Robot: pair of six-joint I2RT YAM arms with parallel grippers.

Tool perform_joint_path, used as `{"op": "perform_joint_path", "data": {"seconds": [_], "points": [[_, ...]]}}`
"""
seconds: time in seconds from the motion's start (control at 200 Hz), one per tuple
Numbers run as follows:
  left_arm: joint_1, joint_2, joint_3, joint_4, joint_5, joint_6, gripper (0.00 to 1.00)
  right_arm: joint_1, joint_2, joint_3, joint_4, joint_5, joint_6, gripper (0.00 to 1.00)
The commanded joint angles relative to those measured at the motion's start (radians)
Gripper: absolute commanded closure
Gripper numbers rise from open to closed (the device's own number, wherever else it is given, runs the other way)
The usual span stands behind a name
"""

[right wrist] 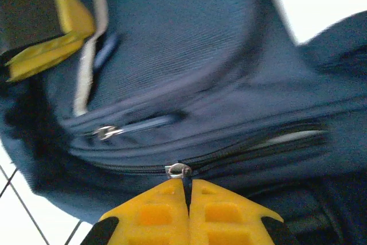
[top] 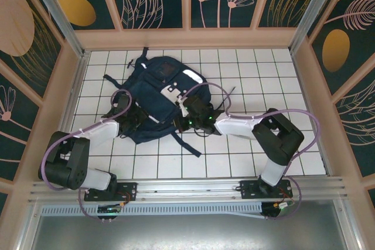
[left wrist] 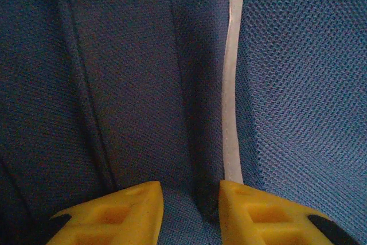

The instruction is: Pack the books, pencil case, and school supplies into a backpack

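The right gripper [right wrist: 188, 183] has its yellow fingers pressed together at a metal zipper pull [right wrist: 178, 170], and the pull's tab is hidden between them. The left gripper [left wrist: 189, 192] is narrowed onto a raised fold of blue fabric beside a white stripe [left wrist: 232, 84]; the fold's lower end is lost in shadow. Both grippers are at a dark navy backpack [top: 155, 86] lying flat near the middle of a white tiled table [top: 246, 74]. To the right of the pull, the zipper gapes in a thin slit showing pale lining [right wrist: 287, 139]. The inside cannot be made out, and this close view is blurred.
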Motion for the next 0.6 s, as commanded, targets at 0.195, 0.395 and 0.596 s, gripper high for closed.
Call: {"op": "perform_joint_path", "data": {"seconds": [0.195,0.395,0.596], "points": [[0.069,0.019,-0.124,-0.156,-0.098,0.041,0.67,-0.211,-0.023,-0.025,-0.151,0.294,0.005,1.00],[0.081,-0.010,-0.073,-0.238,-0.107,0.121,0.63,-0.225,-0.010,0.005,-0.177,0.249,0.002,1.00],[0.062,-0.168,0.072,-0.266,0.081,0.357,0.37,-0.235,-0.120,-0.015,-0.214,0.295,-0.007,0.81]]}}
